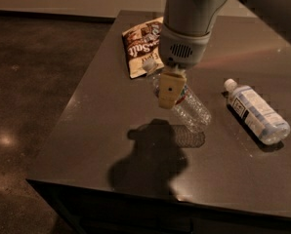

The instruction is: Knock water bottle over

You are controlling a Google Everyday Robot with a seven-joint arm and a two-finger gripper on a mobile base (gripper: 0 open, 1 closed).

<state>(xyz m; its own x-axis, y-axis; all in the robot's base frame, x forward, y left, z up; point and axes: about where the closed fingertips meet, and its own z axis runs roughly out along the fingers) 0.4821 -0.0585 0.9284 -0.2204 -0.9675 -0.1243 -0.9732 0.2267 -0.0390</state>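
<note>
Water bottle (192, 108) tilts steeply on the desk (101, 121), the pincer (171, 89) at its upper half; it is closed. You should probably push sideways until it lies flat.

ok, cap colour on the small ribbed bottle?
White cap, camera view; tan claw is in front of the water bottle.

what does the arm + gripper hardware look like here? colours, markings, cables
The arm is a fat, rounded pale-grey casing; its wrist collar has a vent grille of small dark holes. The gripper, just over the water bottle, is tan and blocky with one small dark hole. No cables or lettering visible.
</note>
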